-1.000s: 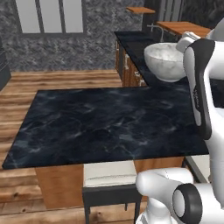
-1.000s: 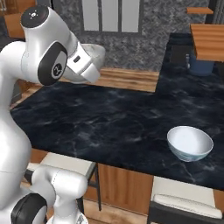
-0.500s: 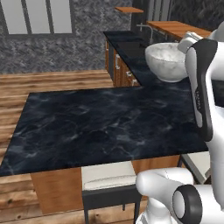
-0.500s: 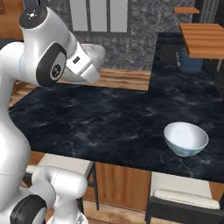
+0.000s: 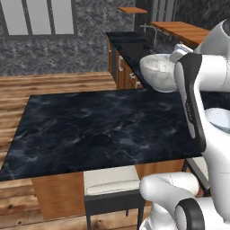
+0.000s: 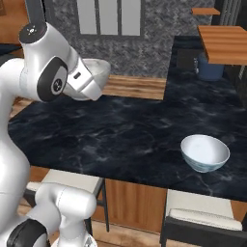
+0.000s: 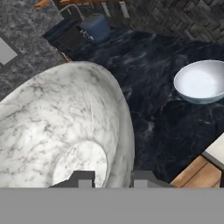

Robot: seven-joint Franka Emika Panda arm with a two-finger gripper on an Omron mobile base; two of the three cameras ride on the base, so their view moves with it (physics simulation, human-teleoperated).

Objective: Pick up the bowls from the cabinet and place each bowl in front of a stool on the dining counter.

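The arm stands bent high over the black marble table, its gripper clamped on the rim of the speckled grey-white bowl, one fingertip inside and one outside, holding it in the air above the table. The white bowl with the teal rim sits upright near the table's front edge, just behind a cream-cushioned stool.

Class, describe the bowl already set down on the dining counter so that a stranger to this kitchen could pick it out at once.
Find the dining counter, the big black island top with white veins. Near its front edge, just behind a cream-seated stool, stands the white bowl with a teal rim. Unlike the marbled grey bowl held up in the gripper, it rests on the counter.
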